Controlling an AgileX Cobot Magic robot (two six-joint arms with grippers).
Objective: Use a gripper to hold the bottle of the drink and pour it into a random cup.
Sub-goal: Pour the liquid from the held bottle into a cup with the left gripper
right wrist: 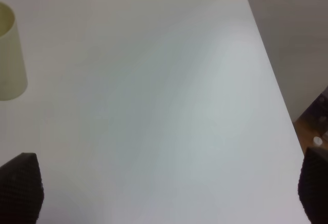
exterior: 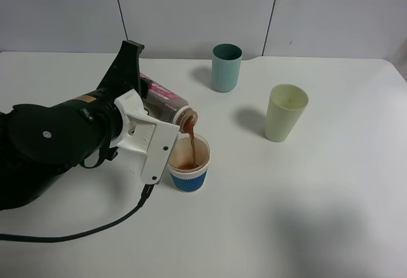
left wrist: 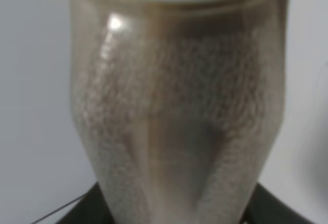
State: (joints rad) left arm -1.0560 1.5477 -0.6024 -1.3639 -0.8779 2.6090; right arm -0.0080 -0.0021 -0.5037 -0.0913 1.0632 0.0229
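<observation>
Bottle lay tilted steeply in the left-centre of the high view, pinched across its body by the left tool, its open neck pointing down and to the right, just over the rim of the cup; a thin brown stream of the drink fell from the neck into that cup, where more brown liquid had pooled; the cup stood upright on the white counter just below centre, blue sleeve round its lower part; a black cable trailed from the tool toward the lower left. A teal tumbler stood at upper centre and a pale green tumbler to its lower right, both upright and well apart from the cup. The left wrist camera showed only the bottle close up and blurred, its wall speckled brown. The right tool hung above bare counter with its dark fingers spread wide, gripping nothing, the pale green tumbler near one finger's side.
</observation>
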